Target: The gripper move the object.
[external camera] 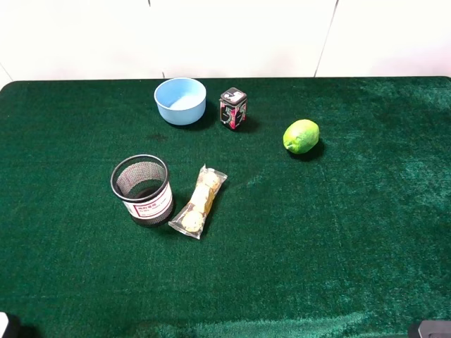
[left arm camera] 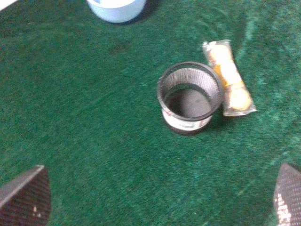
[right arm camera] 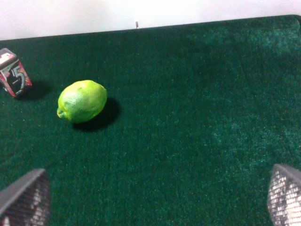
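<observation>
I see the object (external camera: 233,108) standing near the worktop's (external camera: 338,232) far edge, just beside the blue bowl (external camera: 180,101). Both my grippers wait at the near edge, jaws spread wide (nothing held), so the way looks free.

We are viewing evenly lit, bright frames. The lime (right arm camera: 82,100) is casting a soft shadow toward four o'clock. The left wrist view is blurring throughout, smearing the mesh cup (left arm camera: 190,98). The white wall (external camera: 225,35) is washing out near twelve o'clock.
</observation>
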Robot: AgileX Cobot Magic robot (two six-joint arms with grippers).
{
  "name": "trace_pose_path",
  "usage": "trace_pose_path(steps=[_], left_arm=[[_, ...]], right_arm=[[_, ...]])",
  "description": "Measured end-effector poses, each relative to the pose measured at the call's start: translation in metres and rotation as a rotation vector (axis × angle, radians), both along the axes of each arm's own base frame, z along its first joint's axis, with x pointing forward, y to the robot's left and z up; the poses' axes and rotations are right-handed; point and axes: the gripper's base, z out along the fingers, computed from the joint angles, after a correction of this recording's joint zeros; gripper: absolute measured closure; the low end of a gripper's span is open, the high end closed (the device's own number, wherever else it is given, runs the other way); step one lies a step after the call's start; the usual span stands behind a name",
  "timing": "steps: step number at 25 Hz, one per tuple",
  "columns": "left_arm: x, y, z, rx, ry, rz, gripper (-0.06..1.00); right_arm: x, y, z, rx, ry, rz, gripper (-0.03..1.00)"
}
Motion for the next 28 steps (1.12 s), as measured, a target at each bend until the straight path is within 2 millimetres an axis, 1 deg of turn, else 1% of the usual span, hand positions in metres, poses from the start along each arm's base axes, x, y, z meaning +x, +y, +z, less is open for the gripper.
trace_pose_path(steps=[6, 12, 16, 24, 28], left_arm=[[-0.021, 0.020, -0.024, -0.010, -0.040, 0.173, -0.02], [-0.042, 0.030, -0.052, -0.021, -0.075, 0.320, -0.02], [-0.050, 0.031, -0.069, -0.038, -0.104, 0.361, -0.02], [-0.054, 0.027, -0.102, -0.093, -0.126, 0.406, -0.02], [-0.060, 0.026, -0.105, -0.119, -0.189, 0.415, -0.02]], right_arm=[[0.000, 0.000, 0.000, 0.000, -0.001, 0.000, 0.28], [0.000, 0.000, 0.000, 0.000, -0.001, 0.000, 0.28], [0.000, 0.000, 0.000, 0.000, -0.001, 0.000, 0.28], [0.000, 0.000, 0.000, 0.000, -0.001, 0.000, 0.28], [0.000, 0.000, 0.000, 0.000, -0.001, 0.000, 0.28]])
